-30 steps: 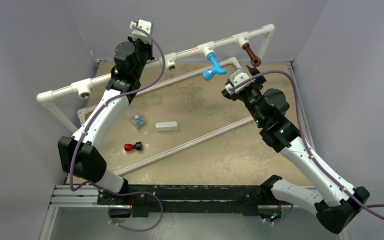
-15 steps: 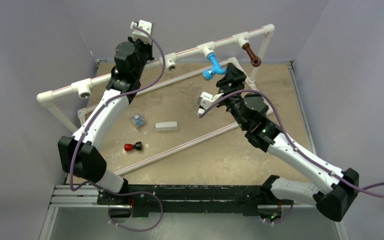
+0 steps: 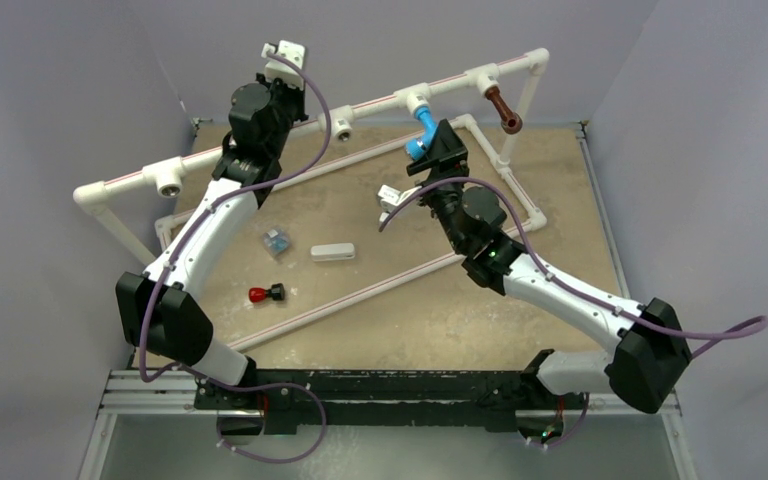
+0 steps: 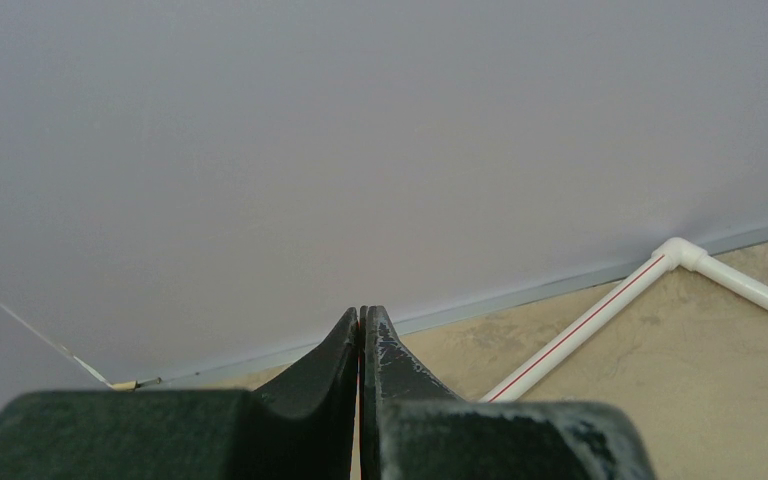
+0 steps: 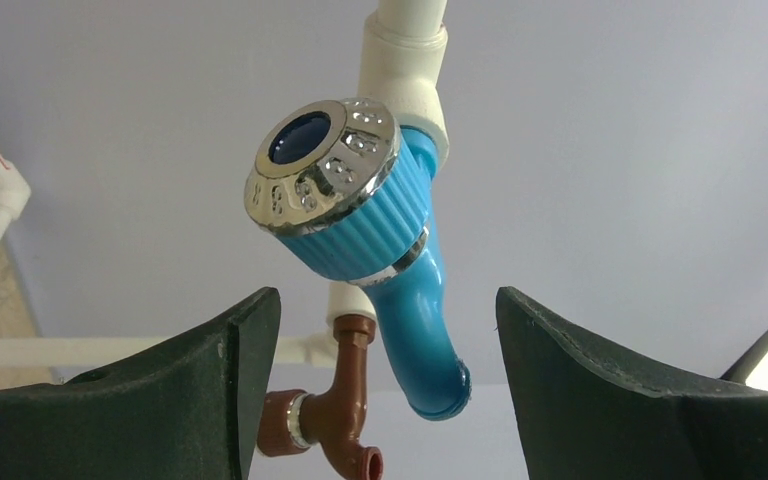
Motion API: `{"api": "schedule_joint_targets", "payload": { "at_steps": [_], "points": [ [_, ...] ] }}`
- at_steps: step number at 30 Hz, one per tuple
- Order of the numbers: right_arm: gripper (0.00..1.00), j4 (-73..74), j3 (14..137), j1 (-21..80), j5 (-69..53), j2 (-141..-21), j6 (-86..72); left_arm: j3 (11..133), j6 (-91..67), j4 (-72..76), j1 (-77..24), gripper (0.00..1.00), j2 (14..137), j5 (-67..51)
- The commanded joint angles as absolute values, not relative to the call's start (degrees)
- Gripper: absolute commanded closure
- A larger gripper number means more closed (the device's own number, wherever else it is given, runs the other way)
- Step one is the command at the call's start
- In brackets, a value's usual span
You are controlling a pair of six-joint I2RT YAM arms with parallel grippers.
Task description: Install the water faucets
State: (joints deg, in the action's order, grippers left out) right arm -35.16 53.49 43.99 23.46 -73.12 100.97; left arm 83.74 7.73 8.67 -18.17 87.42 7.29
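Swinging leftward over the last second, the right arm has brought the right gripper (image 5: pixel 385 300) up beneath the raised white plastic pipe rail (image 3: pixel 370 103). Its two dark fingers (image 5: pixel 210 390) stand wide apart on either side of the bright blue plastic faucet with the silvery ribbed end (image 5: pixel 360 230), and neither finger touches it. That faucet hangs from a white tee on the rail, spout pointing sideways to the right. The dark brown plastic faucet (image 3: pixel 503 108) hangs from the next tee, towards the rail's right-hand corner. The left gripper (image 4: pixel 362 325) is pressed together on nothing, held above the rail's left half and pointing at the grey wall. On the tan table below the rail lie a small white rectangular block (image 3: pixel 332 252) and a small red-and-black piece (image 3: pixel 265 294).
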Motion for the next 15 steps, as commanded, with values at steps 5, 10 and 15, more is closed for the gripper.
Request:
{"api": "schedule_joint_targets", "payload": {
  "at_steps": [5,10,15],
  "points": [
    [0.24,-43.06,53.53,45.29,24.7,-74.72,105.53,81.74,8.09,2.81,-19.68,1.0,88.72,2.73],
    [0.28,-43.41,53.77,45.85,24.72,-75.94,105.34,81.74,7.98,2.78,-19.62,1.0,88.77,2.7],
    [0.36,-43.66,54.27,45.91,25.34,-77.16,104.41,81.74,8.09,2.81,-19.63,1.0,88.68,2.82]
  ]
}}
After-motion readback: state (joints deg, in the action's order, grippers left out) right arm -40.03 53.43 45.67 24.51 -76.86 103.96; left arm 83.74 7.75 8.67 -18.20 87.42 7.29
